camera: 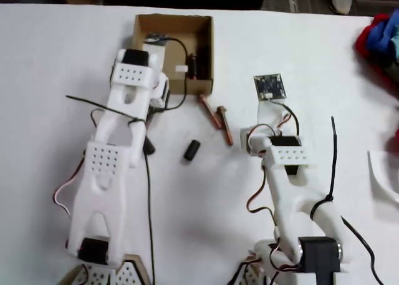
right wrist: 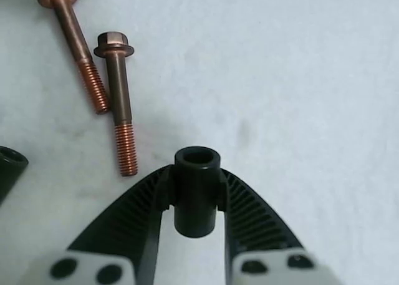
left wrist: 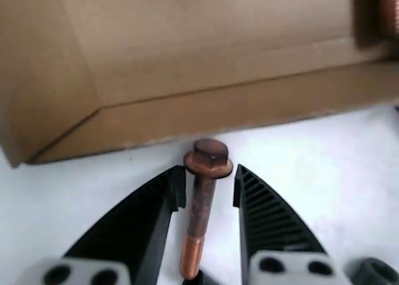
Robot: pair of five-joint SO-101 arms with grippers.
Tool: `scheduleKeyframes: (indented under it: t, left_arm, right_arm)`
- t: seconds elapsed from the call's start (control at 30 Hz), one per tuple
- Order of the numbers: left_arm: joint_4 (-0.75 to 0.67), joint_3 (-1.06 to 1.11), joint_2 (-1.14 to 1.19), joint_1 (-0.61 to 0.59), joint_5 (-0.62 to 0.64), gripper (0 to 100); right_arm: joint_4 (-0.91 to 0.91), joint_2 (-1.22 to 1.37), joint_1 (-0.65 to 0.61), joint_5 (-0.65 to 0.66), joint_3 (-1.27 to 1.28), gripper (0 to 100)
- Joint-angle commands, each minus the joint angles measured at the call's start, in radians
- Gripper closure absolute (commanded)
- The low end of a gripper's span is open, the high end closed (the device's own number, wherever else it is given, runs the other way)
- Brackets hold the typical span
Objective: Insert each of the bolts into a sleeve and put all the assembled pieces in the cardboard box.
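Cable loops in black, red and white trail along the white, hole-dotted plastic left arm [camera: 109,166] at the left of the high view. Its upper link overlaps the left half of the open brown cardboard box [camera: 177,17] at upper centre. In the left wrist view a copper-coloured hex-flanged bolt [left wrist: 201,210] lies along the middle of the left gripper [left wrist: 209,176], head toward the box's smooth outer wall; whether it is clamped cannot be told. By the box's right inner wall lies a dark piece [camera: 193,65] too small to make out. Just off the box's lower right corner, a first loose bolt [camera: 207,105] and a second loose bolt [camera: 224,126] slant side by side on the matt white tabletop [camera: 50,60], smooth shanks ending in threads. Lower left of them a short black cylindrical sleeve [camera: 192,150] lies apart. At right, the right gripper [right wrist: 196,179] is closed on a black tubular held sleeve [right wrist: 197,201], open bore showing, between ribbed black fingertips [right wrist: 246,201]. Red and blue cloth [camera: 377,35] sits at the upper right edge.
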Motion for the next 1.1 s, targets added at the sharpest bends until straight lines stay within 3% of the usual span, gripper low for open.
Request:
scheduleKeyframes:
  t: [0.0,0.27,0.4,0.63,0.77,0.83,1.07]
  left_arm:
    - [-0.014,-0.045,0.017,-0.008,0.005,85]
    - [-0.012,-0.048,0.051,-0.008,0.008,85]
    - [-0.012,-0.048,0.057,-0.008,0.008,99]
    - [0.000,-0.048,0.046,-0.002,0.008,97]
    - [0.083,-0.094,0.000,0.015,0.006,98]
    - [0.161,-0.145,-0.035,0.038,0.006,98]
    - [0.163,-0.143,-0.267,0.055,0.054,98]
  right_arm:
    - [-0.013,-0.045,-0.005,-0.008,-0.006,97.8]
    - [-0.013,-0.045,-0.005,-0.008,-0.006,97.8]
    - [-0.013,-0.045,-0.005,-0.008,-0.006,97.8]
    - [-0.013,-0.045,-0.002,-0.008,-0.006,97.8]
    - [-0.013,-0.054,-0.005,-0.006,-0.006,97.8]
    - [-0.013,-0.054,-0.005,-0.006,-0.006,97.8]
    - [-0.013,-0.056,-0.007,-0.008,-0.015,97.8]
